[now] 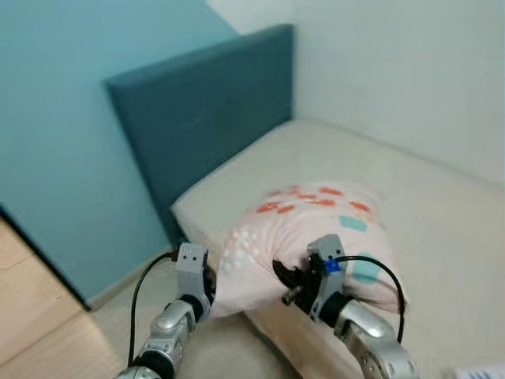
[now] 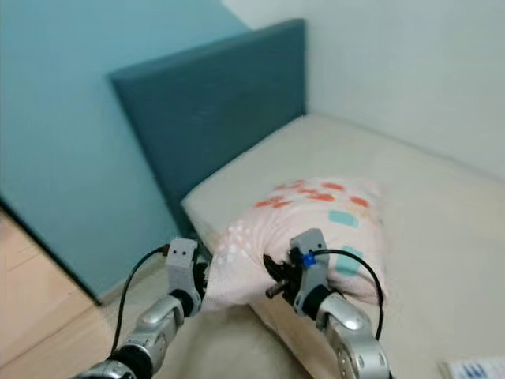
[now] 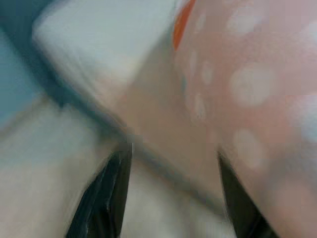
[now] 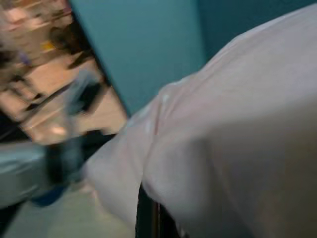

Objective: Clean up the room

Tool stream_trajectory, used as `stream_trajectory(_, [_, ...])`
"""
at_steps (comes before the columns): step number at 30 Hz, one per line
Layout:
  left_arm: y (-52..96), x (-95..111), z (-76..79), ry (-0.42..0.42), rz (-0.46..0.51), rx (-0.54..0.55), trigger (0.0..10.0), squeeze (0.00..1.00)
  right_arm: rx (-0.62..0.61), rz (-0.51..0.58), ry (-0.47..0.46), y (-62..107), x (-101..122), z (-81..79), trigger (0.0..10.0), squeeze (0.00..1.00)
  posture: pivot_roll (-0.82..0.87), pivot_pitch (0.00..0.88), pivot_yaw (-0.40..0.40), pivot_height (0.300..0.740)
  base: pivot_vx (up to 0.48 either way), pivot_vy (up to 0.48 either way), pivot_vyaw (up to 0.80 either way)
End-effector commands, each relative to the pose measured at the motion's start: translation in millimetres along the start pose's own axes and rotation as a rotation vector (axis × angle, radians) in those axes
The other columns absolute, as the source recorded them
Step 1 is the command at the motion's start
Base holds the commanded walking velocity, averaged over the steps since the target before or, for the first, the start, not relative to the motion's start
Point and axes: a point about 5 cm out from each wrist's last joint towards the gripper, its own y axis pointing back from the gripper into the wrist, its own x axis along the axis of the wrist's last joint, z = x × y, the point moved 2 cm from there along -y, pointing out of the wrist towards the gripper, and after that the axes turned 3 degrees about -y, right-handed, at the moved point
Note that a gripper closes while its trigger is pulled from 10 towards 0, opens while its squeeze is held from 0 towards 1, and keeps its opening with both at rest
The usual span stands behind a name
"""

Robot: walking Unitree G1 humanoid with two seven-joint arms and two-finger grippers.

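both grippers at pink pillow point(image 1: 316, 229) on mattress point(image 1: 442, 205) corner; left gripper point(image 3: 171, 198) fingers spread apart, right gripper point(image 1: 288, 280) state can't tell. teal headboard point(image 1: 213, 118) behind, teal wall point(image 1: 55, 118) beside.

- A dark teal padded headboard point(image 1: 209, 126) stands at 11 o'clock.
- A lighter blue wall point(image 1: 63, 142) fills 9 o'clock.
- A pale wall point(image 1: 402, 71) spans 1 o'clock.
- Light wood floor point(image 1: 28, 308) lies at 8 o'clock.
- White printed paper point(image 1: 481, 371) sits at 4 o'clock.
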Motion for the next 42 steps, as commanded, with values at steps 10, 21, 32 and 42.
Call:
stream_trajectory(10, [-9.3, 10, 18.8, -0.014, 0.037, -0.055, 10.0, 0.0, 0.03, 0.025, 0.044, -3.9, 17, -0.7, 10.0, 0.0, -0.12, 0.028, 0.051, 0.74, 0.34, 0.0, 0.31])
stream_trajectory(21, [-11.7, 15, 24.7, -0.028, 0.051, -0.104, 10.0, 0.0, -0.28, 0.152, 0.006, 2.4, 43, 45.2, 10.0, 0.0, -0.12, 0.023, 0.054, 0.74, 0.359, 0.0, 0.0])
stream_trajectory(32, [-11.2, 14, 29.6, -0.034, 0.057, -0.125, 10.0, 0.0, -0.342, 0.187, -0.002, 7.0, 53, 55.4, 10.0, 0.0, -0.12, 0.027, 0.048, 0.74, 0.36, 0.0, 0.0])
stream_trajectory(42, [-11.0, 13, 30.8, -0.035, 0.058, -0.128, 10.0, 0.0, -0.331, 0.185, 0.0, 4.5, 57, 53.5, 10.0, 0.0, -0.12, 0.026, 0.046, 0.74, 0.359, 0.0, 0.0])
